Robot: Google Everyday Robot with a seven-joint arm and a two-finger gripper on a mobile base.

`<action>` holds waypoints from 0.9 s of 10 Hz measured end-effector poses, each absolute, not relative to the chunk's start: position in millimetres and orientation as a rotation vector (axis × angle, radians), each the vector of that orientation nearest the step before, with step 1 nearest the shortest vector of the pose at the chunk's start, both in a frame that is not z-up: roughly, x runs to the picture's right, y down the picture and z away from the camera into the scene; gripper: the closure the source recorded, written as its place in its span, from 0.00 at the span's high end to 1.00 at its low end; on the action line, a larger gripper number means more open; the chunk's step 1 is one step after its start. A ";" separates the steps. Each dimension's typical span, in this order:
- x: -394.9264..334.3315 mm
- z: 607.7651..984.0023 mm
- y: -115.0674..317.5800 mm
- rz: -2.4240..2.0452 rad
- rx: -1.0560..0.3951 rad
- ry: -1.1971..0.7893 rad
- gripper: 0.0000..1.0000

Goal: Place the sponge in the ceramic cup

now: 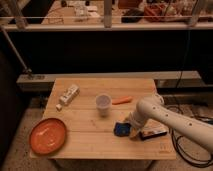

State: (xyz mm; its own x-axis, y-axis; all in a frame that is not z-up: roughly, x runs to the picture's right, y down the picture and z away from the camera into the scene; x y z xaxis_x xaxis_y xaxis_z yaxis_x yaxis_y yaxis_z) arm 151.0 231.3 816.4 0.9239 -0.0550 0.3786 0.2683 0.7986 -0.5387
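The dark-blue sponge (120, 129) lies on the wooden table (90, 140), right of centre near the front. My gripper (129, 128) is at the sponge's right edge, at the end of the white arm that comes in from the right. The pale ceramic cup (103, 103) stands upright in the middle of the table, up and to the left of the sponge, apart from it.
An orange plate (48, 135) sits at the front left corner. A white bottle (68, 95) lies at the back left. An orange carrot-like piece (122, 100) lies right of the cup. A black-and-white packet (153, 133) lies under the arm. Cables trail on the floor at right.
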 end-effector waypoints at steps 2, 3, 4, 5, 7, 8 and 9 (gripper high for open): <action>152.9 811.8 228.5 -0.174 -0.618 -0.358 0.01; 152.6 810.6 227.2 -0.174 -0.616 -0.359 0.01; 151.4 808.9 223.8 -0.177 -0.612 -0.359 0.01; 150.7 805.8 219.3 -0.179 -0.609 -0.358 0.01; 151.2 794.5 206.5 -0.184 -0.605 -0.347 0.01; 151.0 792.4 202.4 -0.183 -0.603 -0.343 0.01; 151.3 790.7 198.5 -0.183 -0.600 -0.338 0.01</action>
State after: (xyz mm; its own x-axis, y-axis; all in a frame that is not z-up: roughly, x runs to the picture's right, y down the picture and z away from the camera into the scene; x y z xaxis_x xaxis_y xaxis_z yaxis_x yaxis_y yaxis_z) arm 151.3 198.5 790.7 0.9290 -0.0710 0.3631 0.2656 0.8112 -0.5210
